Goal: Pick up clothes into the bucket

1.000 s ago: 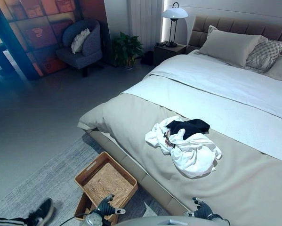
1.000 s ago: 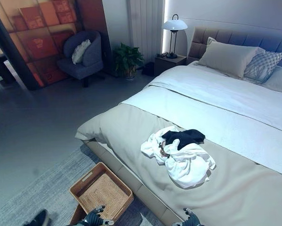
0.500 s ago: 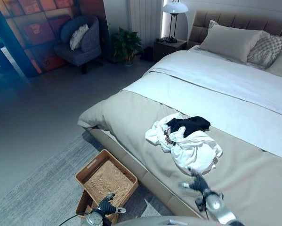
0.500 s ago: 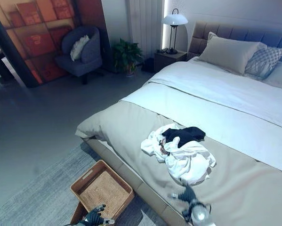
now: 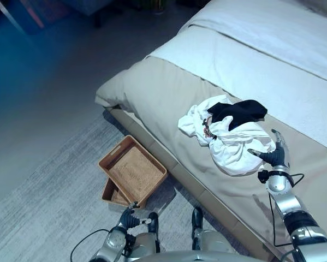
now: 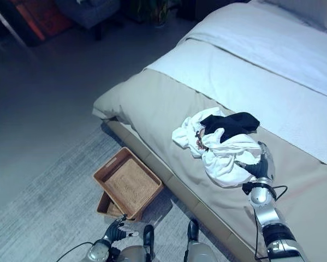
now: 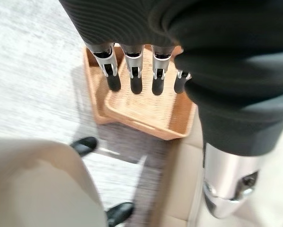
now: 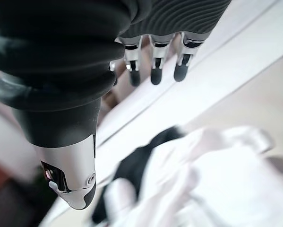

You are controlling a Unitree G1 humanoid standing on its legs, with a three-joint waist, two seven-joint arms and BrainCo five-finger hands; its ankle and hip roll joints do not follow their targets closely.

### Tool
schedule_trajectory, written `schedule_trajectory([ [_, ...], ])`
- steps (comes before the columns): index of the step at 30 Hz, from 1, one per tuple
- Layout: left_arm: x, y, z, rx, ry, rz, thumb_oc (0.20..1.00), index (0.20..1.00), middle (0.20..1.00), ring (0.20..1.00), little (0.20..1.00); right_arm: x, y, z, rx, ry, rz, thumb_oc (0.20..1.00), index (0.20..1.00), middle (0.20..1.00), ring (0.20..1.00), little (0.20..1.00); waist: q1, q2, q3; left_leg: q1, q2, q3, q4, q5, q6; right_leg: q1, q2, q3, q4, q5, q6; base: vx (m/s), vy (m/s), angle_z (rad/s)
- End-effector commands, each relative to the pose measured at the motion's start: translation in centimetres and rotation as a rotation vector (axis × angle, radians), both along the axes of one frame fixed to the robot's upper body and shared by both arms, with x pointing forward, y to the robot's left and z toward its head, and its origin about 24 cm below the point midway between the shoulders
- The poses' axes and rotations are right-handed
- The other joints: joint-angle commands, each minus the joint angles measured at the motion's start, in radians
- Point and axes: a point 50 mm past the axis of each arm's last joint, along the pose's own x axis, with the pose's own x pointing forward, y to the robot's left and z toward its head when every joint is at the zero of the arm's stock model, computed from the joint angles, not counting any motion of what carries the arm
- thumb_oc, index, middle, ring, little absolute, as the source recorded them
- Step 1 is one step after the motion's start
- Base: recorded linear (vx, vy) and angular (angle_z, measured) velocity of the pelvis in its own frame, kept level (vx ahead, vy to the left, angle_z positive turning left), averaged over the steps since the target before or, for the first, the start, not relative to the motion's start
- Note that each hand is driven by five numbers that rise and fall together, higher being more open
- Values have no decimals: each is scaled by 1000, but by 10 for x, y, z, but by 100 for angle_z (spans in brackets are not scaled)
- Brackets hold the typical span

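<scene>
A heap of clothes lies on the bed: a crumpled white garment (image 5: 234,148) with a black one (image 5: 241,110) on top. My right hand (image 5: 273,155) is open at the heap's right edge, fingers straight and pointing up the bed, thumb by the white cloth. The right wrist view looks past its fingers (image 8: 155,71) at the white cloth (image 8: 217,189) and the black garment (image 8: 134,165). A brown wicker basket (image 5: 133,170) stands on the rug beside the bed. My left hand (image 5: 128,219) hangs low and open just short of it, fingers (image 7: 132,78) straight above the basket (image 7: 146,111).
The bed (image 5: 168,103) has a beige cover at its foot and a white sheet (image 5: 261,60) further up. A second, smaller basket (image 5: 110,192) sits under the first. A grey rug (image 5: 48,213) lies along the bedside, with dark floor (image 5: 43,82) beyond.
The camera has tilted down toward the bed's foot. My right hand has reached forward over the bed to the heap's right edge. The left hand stays low by the basket.
</scene>
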Motion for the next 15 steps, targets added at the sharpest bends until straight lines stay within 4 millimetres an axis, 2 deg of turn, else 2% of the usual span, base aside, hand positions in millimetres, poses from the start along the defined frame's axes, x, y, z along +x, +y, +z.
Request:
schedule_trajectory([
  [1,13,-9,7,0,-68,3,1000,1000,1000,1000,1000,17,-3,27,12,-151,-76,1000,1000,1000,1000,1000,1,-40,42,-55,-49,-22,83,-20,23,-56,-94,-16,236,-115,50,-84,97,12],
  [2,22,-12,13,-11,-110,12,1000,1000,1000,1000,1000,23,-7,28,29,-129,-114,1000,1000,1000,1000,1000,2,-30,77,-95,-59,-21,132,-31,26,-96,-105,-5,279,-120,46,-42,50,3],
  [5,36,-19,23,-32,-176,17,1000,1000,1000,1000,1000,28,-14,24,52,-45,-161,1000,1000,1000,1000,1000,7,-20,112,-151,-67,-18,182,-43,30,-154,-114,10,335,-134,41,-14,45,3],
  [8,47,-24,32,-50,-228,2,1000,1000,1000,1000,1000,34,-19,32,58,-33,-190,1000,1000,1000,1000,1000,6,-13,136,-200,-71,-14,209,-47,30,-203,-120,17,371,-142,39,-35,15,4],
  [9,57,-26,42,-54,-279,-13,1000,1000,1000,1000,1000,45,-18,45,40,-53,-182,1000,1000,1000,1000,1000,4,-11,161,-260,-75,-7,264,-64,32,-264,-123,33,423,-156,36,-52,21,5],
  [10,58,-26,42,-54,-280,-13,1000,1000,1000,1000,1000,45,-17,46,40,-54,-182,1000,1000,1000,1000,1000,4,-11,160,-264,-76,-5,267,-65,32,-268,-123,35,427,-157,37,-63,33,-2],
  [11,68,-28,52,-54,-329,-27,1000,1000,1000,1000,1000,52,-18,56,27,-69,-176,1000,1000,1000,1000,1000,4,-12,181,-319,-79,-4,309,-74,39,-322,-124,49,464,-164,34,-29,16,-5],
  [13,68,-28,52,-54,-329,-27,1000,1000,1000,1000,1000,52,-18,57,26,-69,-176,1000,1000,1000,1000,1000,4,-12,179,-323,-79,-3,312,-75,39,-326,-124,50,466,-164,34,-37,12,-10],
  [15,94,-29,76,-64,-447,-21,1000,1000,1000,1000,1000,69,-20,95,-22,-154,-166,1000,1000,1000,1000,1000,5,-6,232,-444,-89,5,406,-93,45,-448,-144,63,561,-174,35,-95,13,-6],
])
